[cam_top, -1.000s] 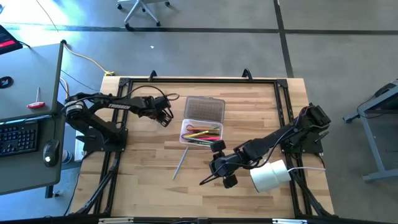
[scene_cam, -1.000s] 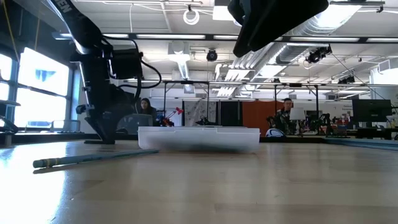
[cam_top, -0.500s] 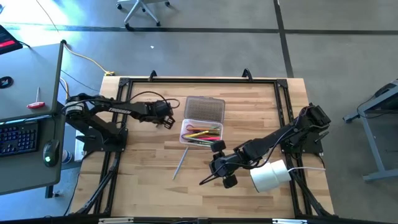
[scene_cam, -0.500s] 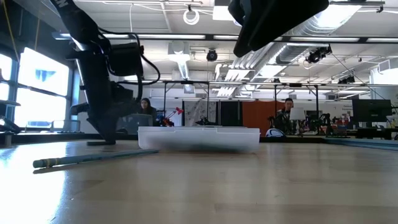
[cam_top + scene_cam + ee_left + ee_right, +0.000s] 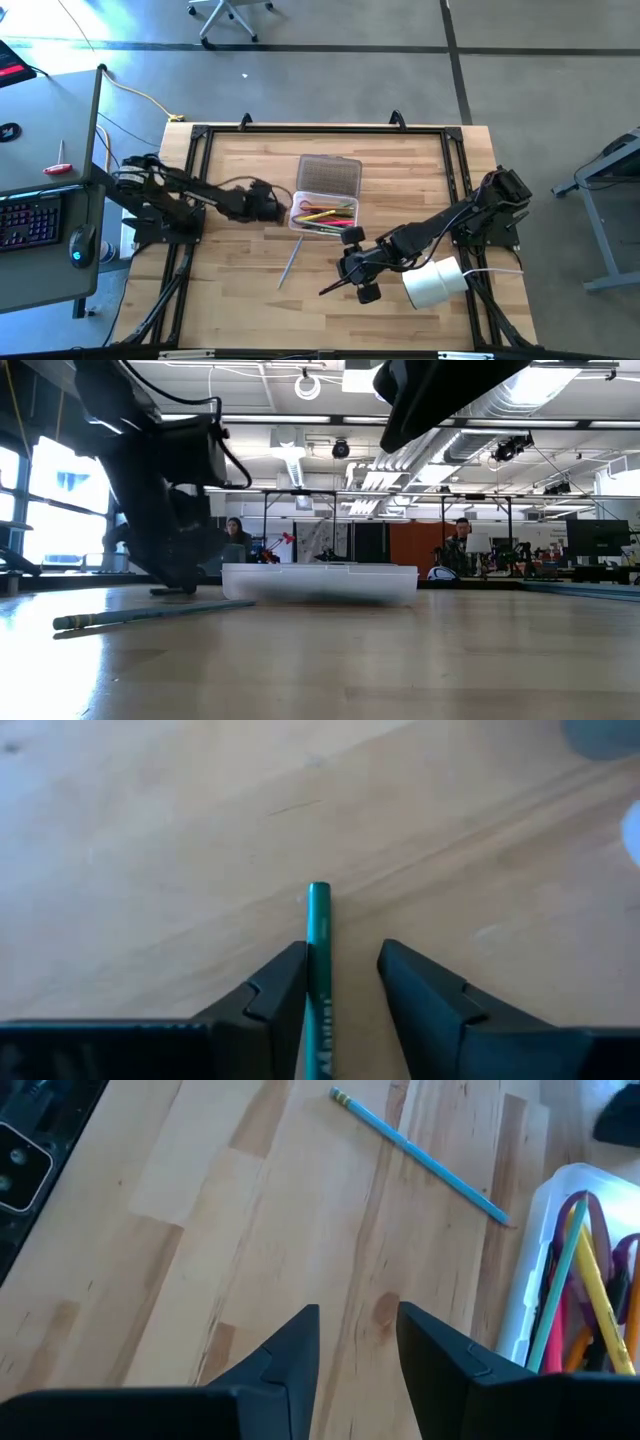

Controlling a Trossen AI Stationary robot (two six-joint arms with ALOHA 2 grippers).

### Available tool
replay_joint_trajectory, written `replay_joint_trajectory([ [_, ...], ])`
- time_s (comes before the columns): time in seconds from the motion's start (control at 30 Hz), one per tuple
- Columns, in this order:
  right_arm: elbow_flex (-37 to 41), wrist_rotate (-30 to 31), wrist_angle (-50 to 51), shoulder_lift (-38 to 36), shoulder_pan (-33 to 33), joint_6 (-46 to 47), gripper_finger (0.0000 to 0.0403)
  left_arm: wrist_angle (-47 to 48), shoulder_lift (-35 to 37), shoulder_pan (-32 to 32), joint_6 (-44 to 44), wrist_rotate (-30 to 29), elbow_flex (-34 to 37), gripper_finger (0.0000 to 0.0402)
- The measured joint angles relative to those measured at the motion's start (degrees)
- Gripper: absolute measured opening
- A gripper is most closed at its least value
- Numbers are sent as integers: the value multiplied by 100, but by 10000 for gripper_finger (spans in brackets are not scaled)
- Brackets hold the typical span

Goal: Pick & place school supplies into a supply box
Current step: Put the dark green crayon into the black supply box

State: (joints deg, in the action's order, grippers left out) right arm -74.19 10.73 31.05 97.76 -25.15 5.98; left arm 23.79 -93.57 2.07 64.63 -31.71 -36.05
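Observation:
The clear supply box lies open mid-table with several coloured pens inside; its dotted lid lies flat on the far side. My left gripper is low over the table just left of the box, with a green pen between its fingers. A blue pencil lies flat on the wood near the box. My right gripper hovers on the near side of the box, open with nothing between its fingers, pointing toward the blue pencil. My left gripper has the green pen lying loose between its open fingers, flat on the table. The pen's shaft sits against the inner side of one finger, with a gap to the other. Its far end sticks out past the fingertips. The part farther back is hidden.
A white cylindrical roll lies at the table's right near corner beside the right arm. A black frame rims the table. In the low view the box and blue pencil lie ahead, with people far behind.
My left gripper has moved toward the table's near edge and right toward the supply box, and has come down close to the tabletop.

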Motion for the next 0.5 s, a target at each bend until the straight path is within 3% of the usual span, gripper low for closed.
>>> replay_joint_trajectory([
  [0.13,2,1,0,0,0,152,114,7,-293,510,628,-649,0,151],
  [0.27,1,1,0,0,0,411,114,-36,-493,732,875,-922,57,132],
  [0.5,2,1,0,0,-4,769,114,-874,-557,960,1484,-1487,543,127],
])
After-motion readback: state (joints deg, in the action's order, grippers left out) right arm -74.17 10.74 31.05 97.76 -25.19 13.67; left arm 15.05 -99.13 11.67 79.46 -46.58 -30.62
